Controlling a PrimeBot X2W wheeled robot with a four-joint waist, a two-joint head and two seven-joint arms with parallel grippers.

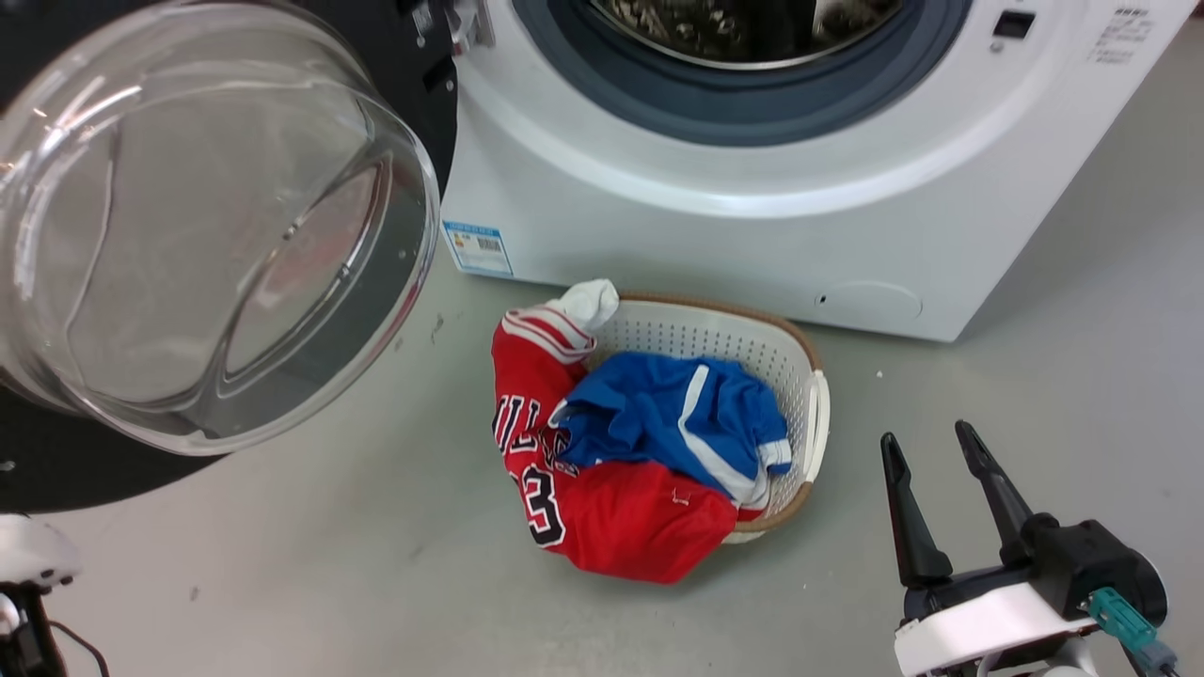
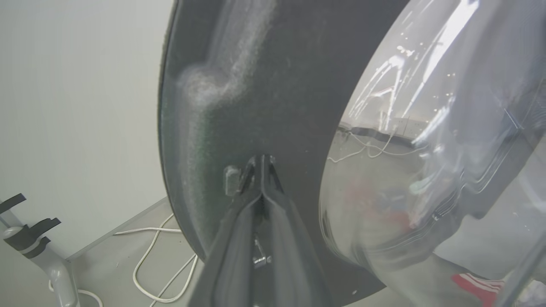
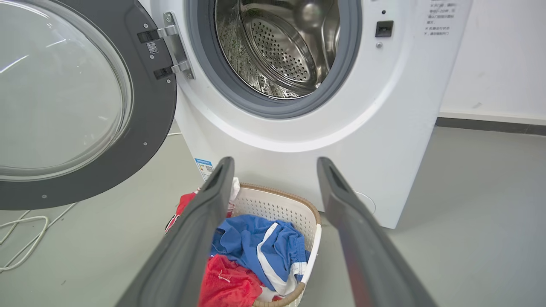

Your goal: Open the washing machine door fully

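Observation:
The washing machine door (image 1: 207,226) stands swung out to the left of the white washing machine (image 1: 705,226), its clear glass bowl bulging toward me and its black rim (image 1: 56,461) below. In the right wrist view the door (image 3: 145,128) hangs on its hinge beside the steel drum (image 3: 281,47) of the washing machine (image 3: 396,128). My left gripper (image 2: 261,161) is shut, its tips against the door's (image 2: 256,85) black inner face next to a small latch tab (image 2: 231,179). My right gripper (image 1: 926,437) hangs open at the lower right, apart from the machine, with nothing between its fingers (image 3: 204,221).
A white laundry basket (image 1: 814,404) holding a red jersey (image 1: 611,517) and blue shorts (image 1: 677,414) sits on the grey floor before the machine. White cables (image 2: 149,256) and a grey stand (image 2: 34,247) lie on the floor behind the door.

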